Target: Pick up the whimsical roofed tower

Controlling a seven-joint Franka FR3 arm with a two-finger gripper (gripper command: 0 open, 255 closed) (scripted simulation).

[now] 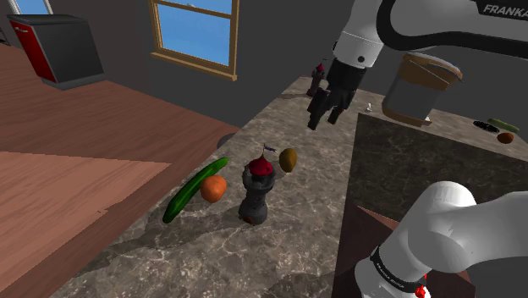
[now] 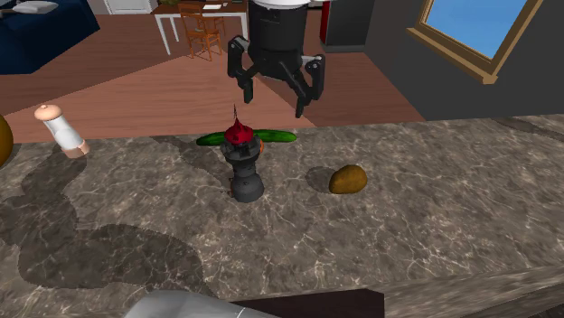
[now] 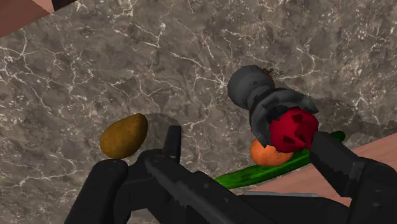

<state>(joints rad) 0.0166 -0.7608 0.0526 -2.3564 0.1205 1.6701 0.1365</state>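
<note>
I see two towers (image 1: 256, 190), one long green cucumber (image 1: 193, 190), one round orange fruit (image 1: 213, 188) and one brown potato (image 1: 288, 159) on the veined stone worktop (image 1: 169, 254). The nearer tower is dark grey and bumpy with a red pointed roof, and it stands just beside the fruit. My hand (image 1: 326, 117) hangs over the worktop, wide open and empty.

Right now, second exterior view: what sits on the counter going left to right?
brown rounded object at the picture's edge → pale cylinder → red-roofed tower → brown oval item. The cucumber lies behind the tower and spans both sides of it, so it is left out.
</note>
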